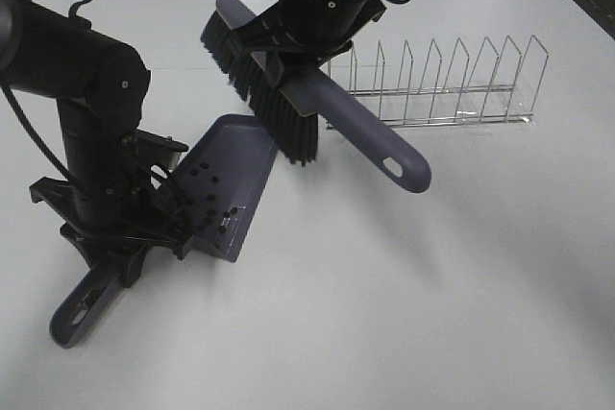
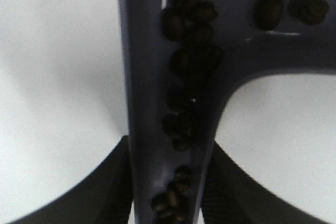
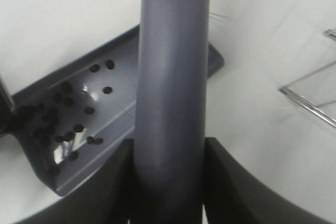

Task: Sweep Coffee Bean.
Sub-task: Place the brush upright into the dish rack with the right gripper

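The purple dustpan [image 1: 223, 182] is tilted up at the left of the table, its handle [image 1: 82, 306] pointing toward the front. My left gripper [image 1: 125, 237] is shut on the dustpan's neck; its fingers [image 2: 105, 182] flank the handle channel. Coffee beans [image 1: 205, 201] lie inside the pan; several fill the channel in the left wrist view [image 2: 186, 93] and spread over the pan in the right wrist view [image 3: 68, 121]. My right gripper [image 1: 298, 40] is shut on the purple brush [image 1: 317, 108], held above the table just past the pan's lip, black bristles [image 1: 259, 93] facing the pan. The brush handle [image 3: 170, 77] fills the right wrist view.
A wire dish rack [image 1: 442, 84] stands at the back right, close to the brush handle's end [image 1: 399, 165]; a part of it shows in the right wrist view [image 3: 307, 106]. The white table [image 1: 432, 285] stretches across the front and right.
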Controlling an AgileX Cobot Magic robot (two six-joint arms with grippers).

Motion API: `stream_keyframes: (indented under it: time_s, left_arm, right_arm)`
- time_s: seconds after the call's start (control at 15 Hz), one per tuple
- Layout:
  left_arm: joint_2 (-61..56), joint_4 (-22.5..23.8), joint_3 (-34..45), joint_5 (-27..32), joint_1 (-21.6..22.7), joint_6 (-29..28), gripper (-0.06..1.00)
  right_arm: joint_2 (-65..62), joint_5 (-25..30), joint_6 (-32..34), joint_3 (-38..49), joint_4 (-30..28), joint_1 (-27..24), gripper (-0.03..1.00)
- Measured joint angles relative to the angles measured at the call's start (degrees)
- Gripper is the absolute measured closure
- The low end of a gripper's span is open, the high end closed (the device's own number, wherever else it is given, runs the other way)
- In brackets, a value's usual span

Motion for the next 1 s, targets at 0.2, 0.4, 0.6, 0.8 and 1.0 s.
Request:
stream_keyframes:
  time_s: [0.2,0.4,0.6,0.8,1.0]
  left_arm:
    - [0.00,-0.06,0.00,0.00,0.00,-2.18,0.62]
    - [0.00,-0.63,0.00,0.00,0.92,-5.67,0.62]
    - [0.00,-2.92,0.00,0.00,2.41,-6.07,0.62]
    - [0.00,-4.30,0.00,0.00,2.75,-6.13,0.62]
    - [0.00,-4.64,0.00,-0.34,2.81,-8.59,0.62]
  right_arm:
    - [-1.60,4.98,5.27,-0.06,-8.31,0.00,0.66]
    - [-4.18,12.49,8.37,-0.06,-14.73,0.00,0.66]
    - [-8.59,17.59,9.85,2.35,-16.21,0.00,0.66]
    - [-14.09,15.99,12.49,11.46,-16.84,-0.80,0.66]
    - [-17.93,13.64,14.95,19.82,-16.62,-6.13,0.66]
